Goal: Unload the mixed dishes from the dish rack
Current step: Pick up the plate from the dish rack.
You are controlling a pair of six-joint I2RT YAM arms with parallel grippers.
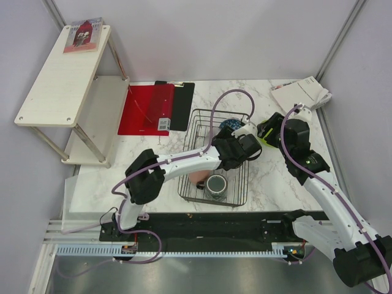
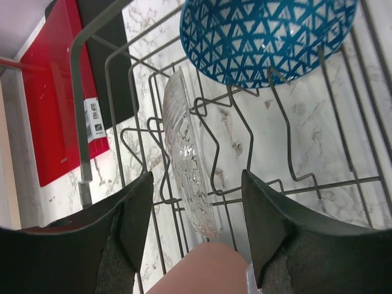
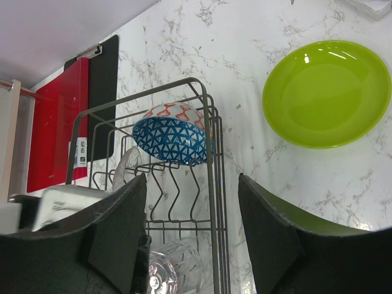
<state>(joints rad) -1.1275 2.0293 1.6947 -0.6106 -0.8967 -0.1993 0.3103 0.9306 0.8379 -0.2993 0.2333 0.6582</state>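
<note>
Left tool [image 2: 197, 205] spread over dish rack [image 2: 75, 104] on marble table [image 1: 275, 177], walls [image 1: 214, 37] grey

Your left arm [image 1: 184, 162] and right arm [image 1: 334, 199] both wear white link shells with bulky black joint housings. A lilac cable [image 1: 213, 119] trails along each. Your gripper fingers [image 2: 269, 226] are matte black wedges.

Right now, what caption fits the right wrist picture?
Open right claw; blue bowl in dish rack, lime-green plate on table.
</note>
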